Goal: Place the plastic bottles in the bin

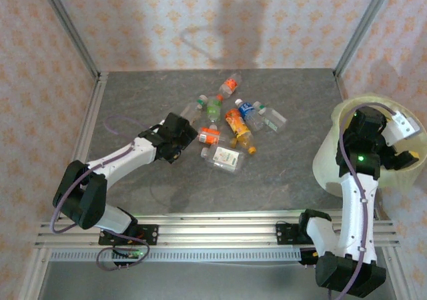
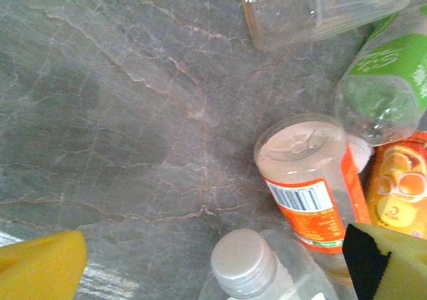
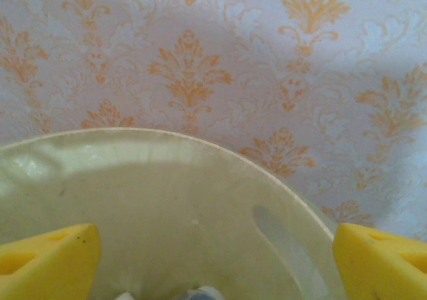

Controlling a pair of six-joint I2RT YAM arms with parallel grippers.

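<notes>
Grey, veined stone makes up the tabletop [image 1: 147, 180], and the pale yellow-green bin [image 1: 325, 167] stands at its right edge. The right arm [image 1: 353, 180] reaches over the bin's mouth. Seen from its wrist, the right jaws stand wide, one yellow pad [image 3: 47, 260] at each lower corner, with nothing between them but the bin's inner wall [image 3: 173, 200].

The left arm [image 1: 127, 157] stretches toward the plastic bottles [image 1: 230, 123], which lie in a loose heap at mid-table, well apart from the bin. The left jaws are also spread wide and empty, just beside the heap's near-left edge.

The next pick probably falls to the left arm. The orange-labelled bottle [image 2: 310, 200] and the white-capped bottle [image 2: 243, 263] lie nearest and touch each other. The jaws would do best to straddle one body across its width rather than the cap, then lift straight up so the green-labelled bottle [image 2: 390, 73] is not dragged along.

What lies in the bin is hard to judge: the wrist view cuts off its floor, showing only pale scraps at the bottom edge, and from above the arm covers much of the mouth. Several bottles run out of the left wrist view.
</notes>
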